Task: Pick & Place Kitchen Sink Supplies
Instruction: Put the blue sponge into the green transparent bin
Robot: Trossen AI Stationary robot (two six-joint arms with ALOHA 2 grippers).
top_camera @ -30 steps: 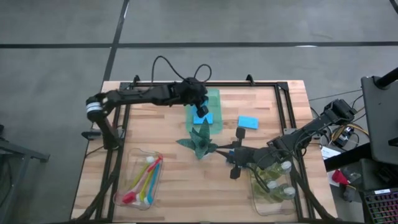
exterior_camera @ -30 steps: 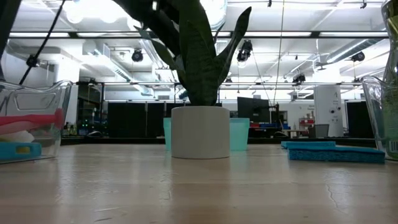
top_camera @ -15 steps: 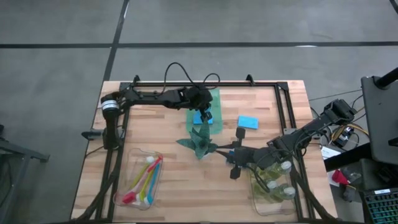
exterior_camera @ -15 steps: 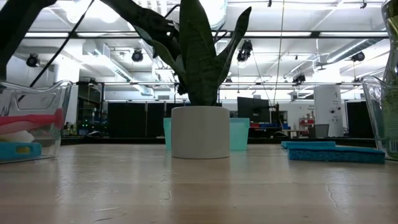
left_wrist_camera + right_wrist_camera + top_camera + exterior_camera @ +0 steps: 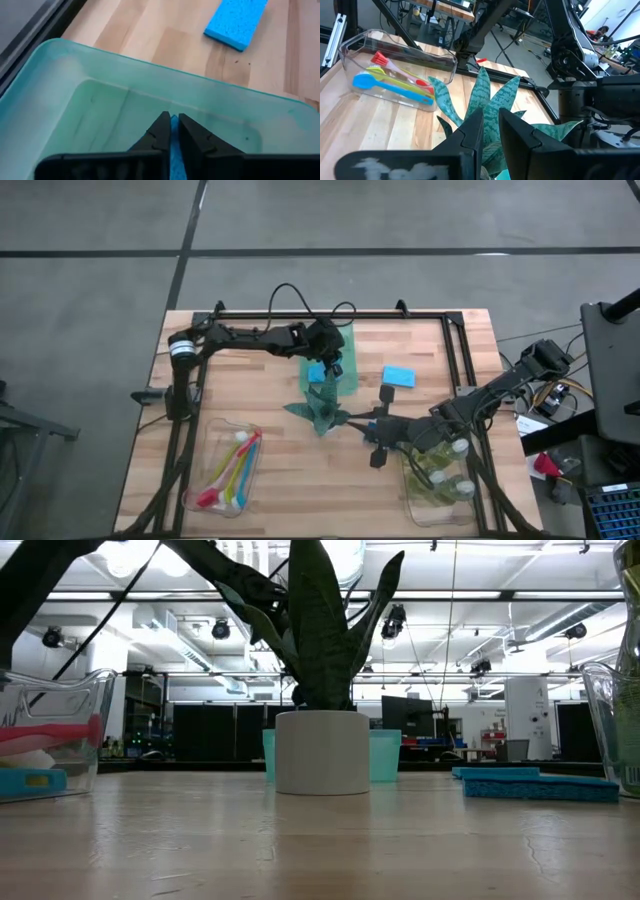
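- The left gripper (image 5: 171,131) hangs above the green tray (image 5: 100,75), and its fingers (image 5: 159,131) are just starting to open above a blue sponge (image 5: 172,145) that shows as a thin strip between the tips.
- If the fingers come down on the edge of the sponge, I think it can tip against the tray wall just in front of the fingers and lie crooked.
- The fingers have no grip on the sponge yet, and must open wider before they can take it.
- A second blue sponge (image 5: 236,22) lies on the desk (image 5: 150,35) beyond the tray wall, well apart from the fingers. Reaching for it, the left arm could push the tray.
- The plant (image 5: 321,406) stands near the tray on the side of the right arm; its leaves can be hit.
- The right gripper (image 5: 491,131) waits near the plant, with fingers nearly together and nothing between them. The bottles (image 5: 447,470) stand in a clear bin beside it.
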